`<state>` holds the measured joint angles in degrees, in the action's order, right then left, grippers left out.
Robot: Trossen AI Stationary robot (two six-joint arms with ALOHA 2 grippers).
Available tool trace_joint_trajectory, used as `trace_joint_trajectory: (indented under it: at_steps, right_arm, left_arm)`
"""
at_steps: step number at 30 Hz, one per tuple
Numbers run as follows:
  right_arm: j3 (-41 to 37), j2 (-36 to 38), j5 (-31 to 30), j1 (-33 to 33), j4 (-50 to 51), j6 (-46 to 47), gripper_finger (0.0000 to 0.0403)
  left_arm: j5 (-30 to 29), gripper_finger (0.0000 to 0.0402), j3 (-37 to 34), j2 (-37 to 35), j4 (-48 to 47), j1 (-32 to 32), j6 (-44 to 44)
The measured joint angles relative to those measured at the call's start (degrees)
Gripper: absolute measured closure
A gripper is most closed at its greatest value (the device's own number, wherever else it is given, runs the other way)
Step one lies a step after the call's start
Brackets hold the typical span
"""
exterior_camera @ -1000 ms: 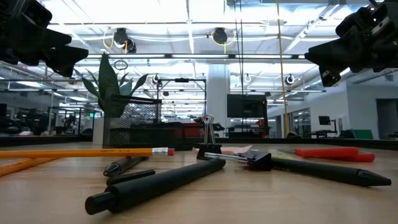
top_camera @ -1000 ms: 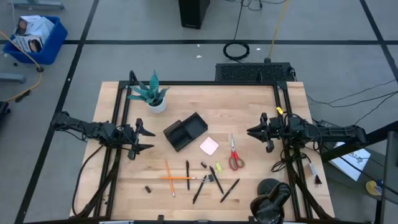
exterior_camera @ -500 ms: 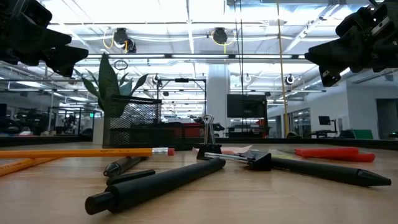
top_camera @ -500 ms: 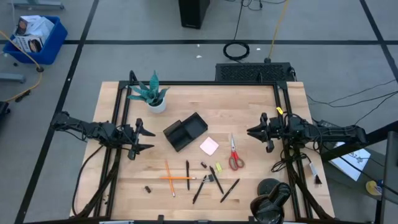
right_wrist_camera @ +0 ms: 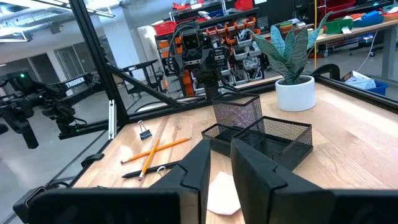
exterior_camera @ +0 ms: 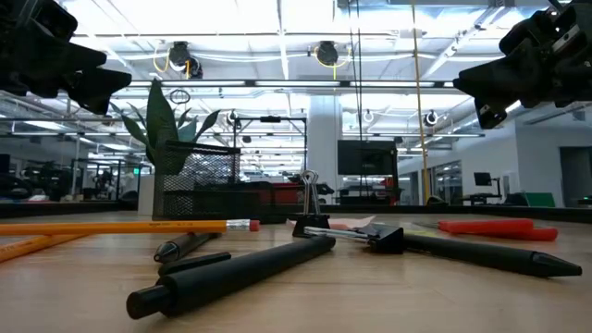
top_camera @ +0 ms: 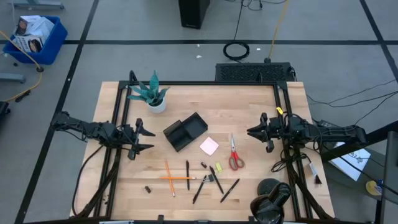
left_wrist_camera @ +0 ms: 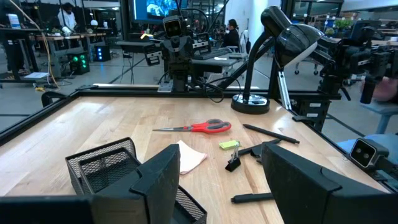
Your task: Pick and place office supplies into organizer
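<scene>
The black mesh organizer (top_camera: 185,131) stands mid-table on its base. To its right lie a pink sticky-note pad (top_camera: 209,146) and red-handled scissors (top_camera: 235,154). Nearer the front edge lie orange pencils (top_camera: 169,177), black pens (top_camera: 200,188), a yellow-green bit (top_camera: 218,168) and small black clips (top_camera: 148,189). My left gripper (top_camera: 149,140) hovers open and level left of the organizer (left_wrist_camera: 106,165), with nothing between its fingers. My right gripper (top_camera: 250,131) hovers level right of the scissors. Its fingers stand close together with only a narrow slit (right_wrist_camera: 221,146), holding nothing.
A potted green plant (top_camera: 155,96) stands at the far left of the table. A black desk lamp (top_camera: 270,193) sits at the near right corner. Black frame rails (top_camera: 118,124) run along both sides. Bare wood lies between the organizer and the supplies.
</scene>
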<state>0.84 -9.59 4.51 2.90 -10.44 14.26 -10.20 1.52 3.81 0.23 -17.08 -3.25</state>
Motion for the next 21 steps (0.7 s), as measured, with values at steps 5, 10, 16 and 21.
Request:
trace_joint_trajectory:
  at_steps: [5, 10, 16, 21]
  right_arm:
    - [0.0, 0.01, 0.0, 0.0, 0.0, 0.0, 0.0344]
    - [0.0, -0.01, 0.0, 0.0, 0.0, 0.0, 0.0344]
    - [0.0, -0.06, -0.09, 0.02, -1.63, -0.02, 0.0344]
    - [0.0, -0.04, -0.04, 0.02, -8.89, 3.07, 0.0344]
  left_arm:
    - [0.01, 0.0172, 0.0, 0.0, 0.0, 0.01, -0.02]
    - [0.0, 0.0172, 0.0, -0.02, 0.0, 0.02, 0.0]
    - [0.0, 0.0172, 0.0, -0.01, 0.0, 0.0, -0.02]
    - [-0.31, 0.0172, -0.11, 0.0, 2.24, 0.0, -0.02]
